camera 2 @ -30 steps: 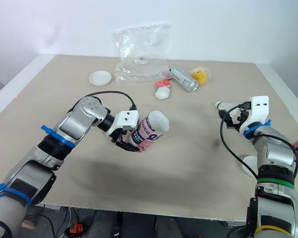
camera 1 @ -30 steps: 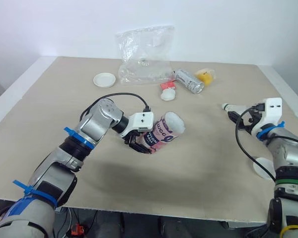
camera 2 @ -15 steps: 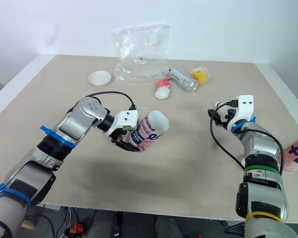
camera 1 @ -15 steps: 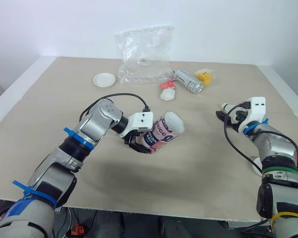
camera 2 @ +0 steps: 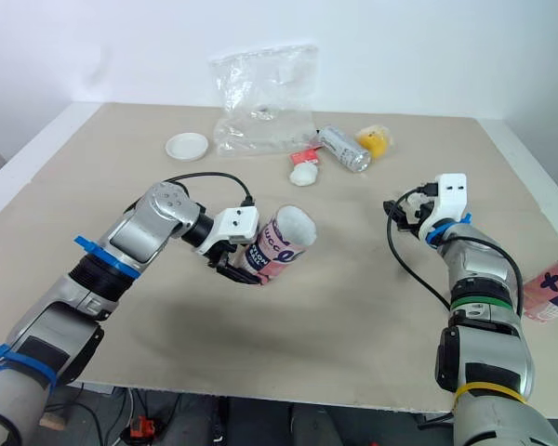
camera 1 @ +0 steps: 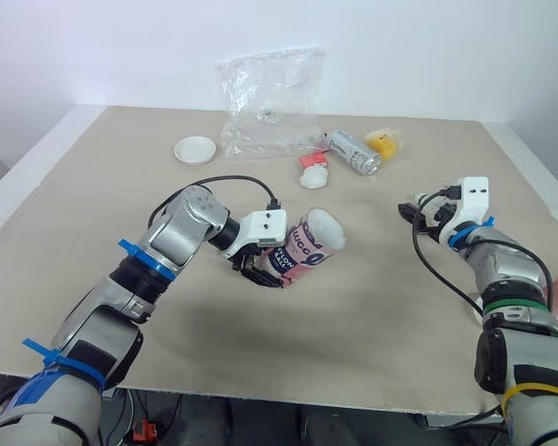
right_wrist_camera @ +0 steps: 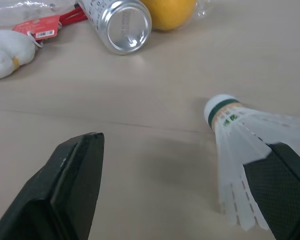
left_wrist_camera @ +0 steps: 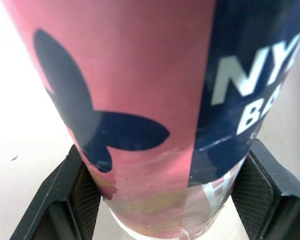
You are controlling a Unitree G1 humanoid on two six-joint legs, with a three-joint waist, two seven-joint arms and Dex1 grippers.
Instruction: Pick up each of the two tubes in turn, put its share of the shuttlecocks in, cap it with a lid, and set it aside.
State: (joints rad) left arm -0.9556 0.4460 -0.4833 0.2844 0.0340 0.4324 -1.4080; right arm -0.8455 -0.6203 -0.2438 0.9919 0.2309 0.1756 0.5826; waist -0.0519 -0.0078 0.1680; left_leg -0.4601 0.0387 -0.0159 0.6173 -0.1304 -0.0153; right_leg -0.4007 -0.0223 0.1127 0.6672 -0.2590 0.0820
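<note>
— Which step am I looking at?

— Filling the first tube, by my reading. My left gripper [camera 1: 263, 268] is clamped on the tube [camera 1: 307, 243] near its base. It holds the tube off the table [camera 1: 372, 316], tilted, mouth up and toward my right side. Something white shows at the mouth; I can't tell whether it's feathers or a cap.

— And the right?

— My right gripper [right_wrist_camera: 182, 152] has its fingers spread wide. A shuttlecock [right_wrist_camera: 235, 130] lies against one finger, cork end forward, not pinched between the two. That gripper is well apart from the tube.

— Arm poses?

— The left arm is bent at the elbow, wrist turned inward, tube out in front of me. The right forearm is over the table's right side, gripper pointing in toward the tube.

— Next move?

— I think it's bringing the shuttlecock across, lining its cork with the mouth and sliding it in without losing it. A lid [camera 1: 196, 149] waits at the far left. The second tube [camera 2: 556, 290] sits at the right edge.
</note>
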